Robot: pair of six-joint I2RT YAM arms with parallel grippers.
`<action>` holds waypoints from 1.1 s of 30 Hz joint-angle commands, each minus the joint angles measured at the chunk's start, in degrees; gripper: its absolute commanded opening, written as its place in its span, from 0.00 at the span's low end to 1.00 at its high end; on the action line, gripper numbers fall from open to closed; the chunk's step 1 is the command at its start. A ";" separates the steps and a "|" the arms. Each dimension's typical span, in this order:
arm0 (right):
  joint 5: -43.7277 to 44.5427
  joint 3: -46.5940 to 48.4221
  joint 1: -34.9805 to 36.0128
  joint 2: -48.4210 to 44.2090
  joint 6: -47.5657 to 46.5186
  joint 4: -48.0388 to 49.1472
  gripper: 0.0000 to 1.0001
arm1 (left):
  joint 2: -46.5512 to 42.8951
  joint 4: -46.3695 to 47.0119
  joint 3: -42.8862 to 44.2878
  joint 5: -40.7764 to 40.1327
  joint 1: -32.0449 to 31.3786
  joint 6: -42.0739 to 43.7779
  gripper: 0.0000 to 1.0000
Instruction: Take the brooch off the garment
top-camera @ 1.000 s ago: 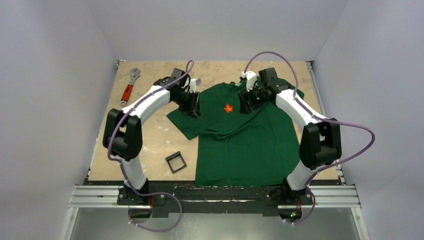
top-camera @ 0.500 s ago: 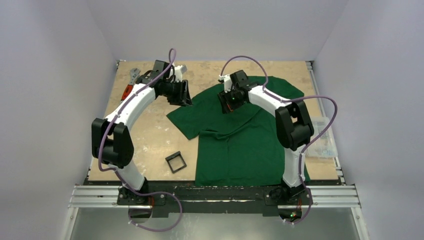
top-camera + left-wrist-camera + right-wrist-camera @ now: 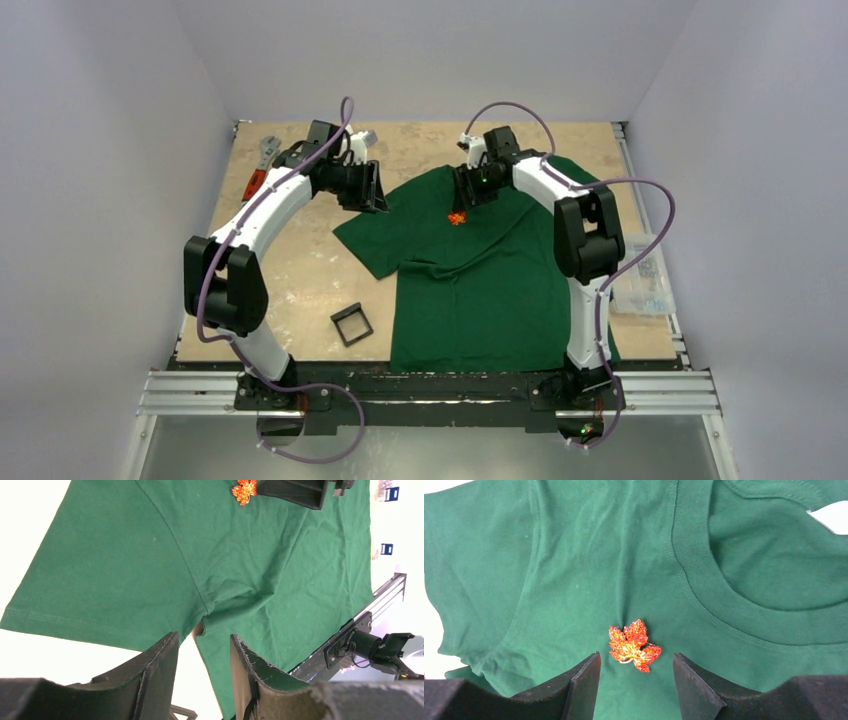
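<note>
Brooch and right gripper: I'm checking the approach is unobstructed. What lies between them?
Only bare garment cloth. The right wrist view shows the brooch just ahead of the right gripper, centred on the gap of its open jaws, untouched.

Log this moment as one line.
right gripper: open, straddling brooch, not closed | brooch: on garment near collar | left gripper: open, empty, near sleeve

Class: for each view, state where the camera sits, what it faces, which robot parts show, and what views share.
Top external: above, behind the bases, facing down at the garment; both arms show.
Left wrist: on the left arm, facing the sleeve past the left tool.
Right wrist: on the right arm, facing the brooch past the right tool.
Shared: the brooch, in all three.
</note>
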 commanded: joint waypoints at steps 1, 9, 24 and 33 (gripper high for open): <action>-5.75 2.73 -0.01 1.94 1.48 -1.03 0.58 | 0.40 0.79 2.47 1.98 -0.36 0.54 0.42; -6.98 2.76 -0.99 4.28 2.08 -1.17 0.55 | 0.81 0.86 2.34 2.53 -0.36 -0.07 0.41; -16.52 3.46 -1.95 3.04 5.42 -0.20 0.40 | 1.73 1.05 2.86 2.76 -0.29 -0.25 0.41; -18.21 3.69 -2.05 4.07 5.87 0.34 0.30 | 2.57 1.07 3.77 2.98 -0.27 -0.34 0.41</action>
